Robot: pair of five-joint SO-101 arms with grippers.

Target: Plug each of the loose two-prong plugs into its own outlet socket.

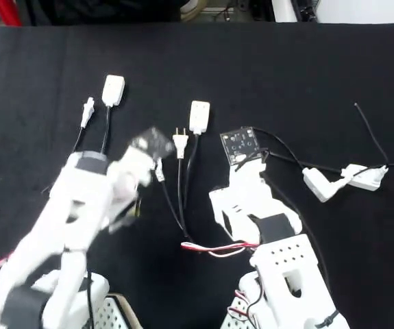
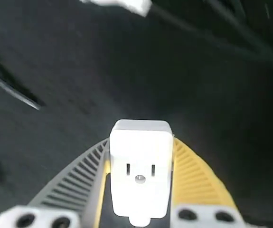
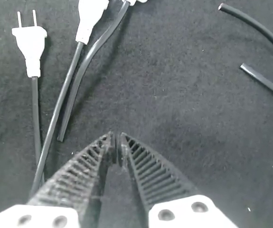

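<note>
While the left gripper (image 2: 140, 142) pinched a white boxy plastic outlet socket (image 2: 140, 164) between a grey ridged finger (image 2: 86, 166) and a yellow ridged finger (image 2: 193, 171), the socket's face looked up at the wrist camera. That face had two thin slots and a small round hole. The socket was held up off the black cloth table (image 2: 70, 80).

The right gripper (image 3: 116, 142) had its two dark ridged fingers pressed together, with nothing between them. It hung low over the black cloth. A little way ahead of it lay a white two-prong plug on a black cord (image 3: 29, 38). This plug was flat on the cloth, and its prongs pointed away from the gripper.

From above, the left arm (image 1: 73, 205) was on the left side of the table and the right arm (image 1: 265, 212) was nearer the middle. Just beside the plug lay a white socket on a cord (image 1: 199, 116), close but not joined to it. Far back on the left lay another white socket (image 1: 113, 90), with a small white plug (image 1: 87, 112) just beside it, also loose. Off to the right, a white plug and socket pair (image 1: 344, 178) looked joined together. A thin black wire (image 1: 371, 130) lay near that pair.
</note>
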